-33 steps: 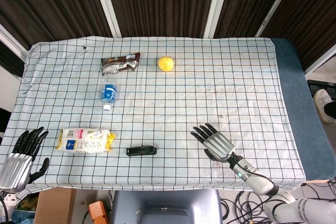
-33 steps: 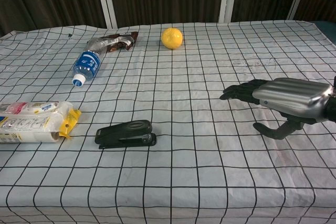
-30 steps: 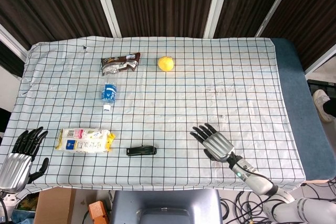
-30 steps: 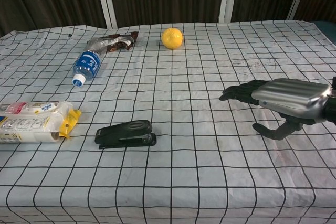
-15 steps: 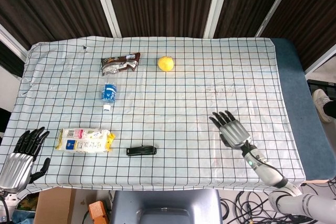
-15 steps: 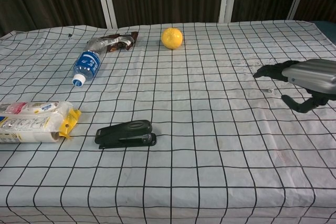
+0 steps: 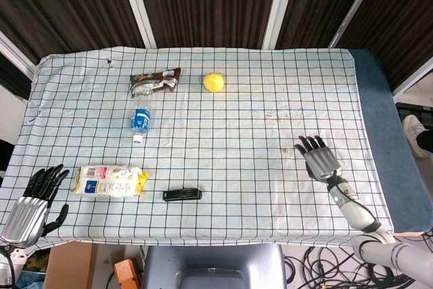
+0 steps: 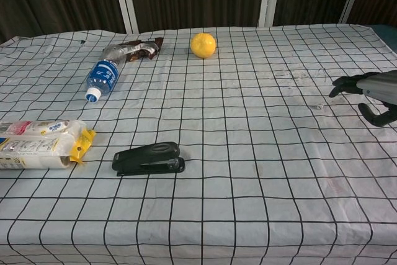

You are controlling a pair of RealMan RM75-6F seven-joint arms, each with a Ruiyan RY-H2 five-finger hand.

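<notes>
- Head view showed the right hand (image 7: 321,161) down on the checked tablecloth (image 7: 270,86), fingers spread and holding nothing; it was well to the right of the black stapler (image 7: 182,194), with no object beside it.
- The left hand (image 7: 30,204) hung off the cloth's near left corner, fingers apart and empty, well left of the stapler and just past the yellow-ended snack packet (image 7: 108,181).
- The packet, nearest that hand, looked light, soft and crinkly; I judged it best taken across its short width, not by the slippery sealed end.
- The stapler looked stiff, compact and fairly heavy for its size; a grip across its long sides would probably suit.
- Beyond the stapler lay a water bottle (image 7: 139,121) on its side, likely to roll, then a brown wrapper (image 7: 156,80) and a round orange (image 7: 214,82), also prone to rolling.
- The cloth lay loose with slight wrinkles, so it might drag under a sliding object.
- Dark slatted wall panels (image 7: 203,1) stood behind the table; cables (image 7: 318,262) and a cardboard box (image 7: 67,265) sat on the floor at the near edge.
</notes>
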